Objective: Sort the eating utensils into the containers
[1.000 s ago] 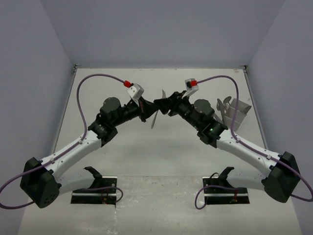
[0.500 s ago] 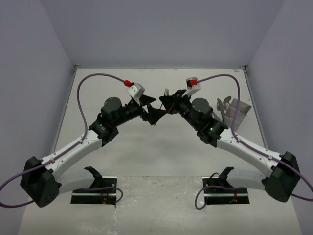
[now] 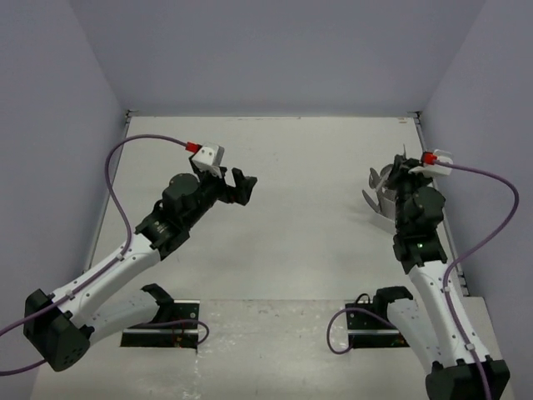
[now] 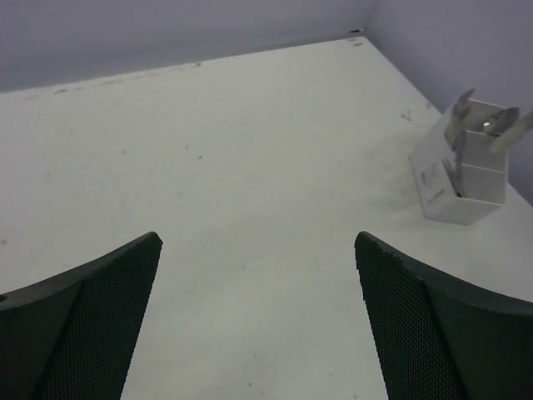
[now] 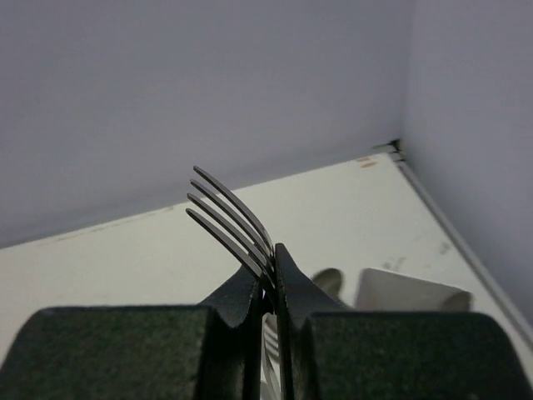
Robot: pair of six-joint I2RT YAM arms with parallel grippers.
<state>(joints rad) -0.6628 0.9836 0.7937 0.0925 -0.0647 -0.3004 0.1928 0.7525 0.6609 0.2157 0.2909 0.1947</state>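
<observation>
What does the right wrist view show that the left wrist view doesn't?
Only the right wrist: a fork, tines up, clamped in the jaws of the right gripper. Only the left wrist: the left gripper, jaws wide apart and empty. Both: the white container on the table near the far corner. The left wrist shows it whole, with utensils sticking out.

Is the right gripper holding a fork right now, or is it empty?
Holding. The right gripper is shut on the fork; the tines stick up from between its closed jaws.
</observation>
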